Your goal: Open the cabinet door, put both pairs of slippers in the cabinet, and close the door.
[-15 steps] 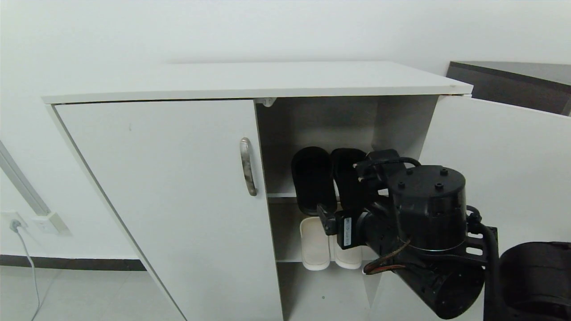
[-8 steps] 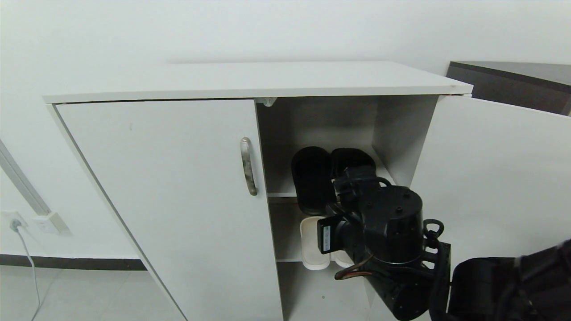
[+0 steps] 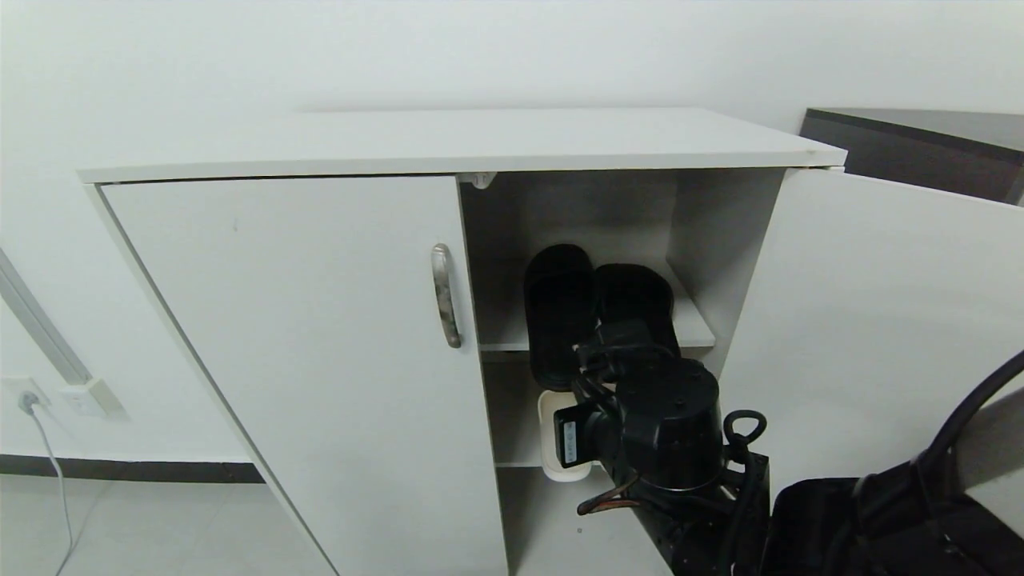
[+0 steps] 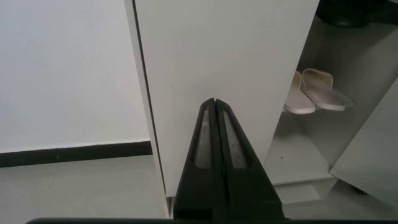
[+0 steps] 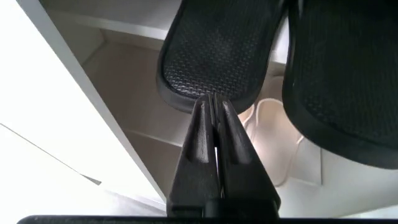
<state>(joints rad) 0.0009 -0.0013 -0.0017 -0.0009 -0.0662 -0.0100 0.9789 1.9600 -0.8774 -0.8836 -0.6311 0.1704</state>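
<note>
Mid-frame the cabinet (image 3: 480, 144) is standing open; the right gripper (image 5: 213, 102), closed on nothing, is facing the overhanging black slipper (image 3: 558, 308), likely to push it inward.

The cabinet (image 3: 304, 360) looked like white laminated board, smooth and matt. Its door handle (image 3: 445, 296) was of brushed metal, dull and spotted in places. The black slippers (image 5: 217, 56) seemed to be of matt rubber or foam, and their soles carried a fine diamond-shaped grain. The cream slippers (image 4: 314, 90) had a smooth, plastic-like surface. The left gripper (image 4: 215, 102) and the right gripper (image 5: 211, 102) were of black matt plastic. The grey floor (image 4: 81, 186) was smooth and slightly glossy, and the wall (image 3: 480, 48) was matt white.
</note>
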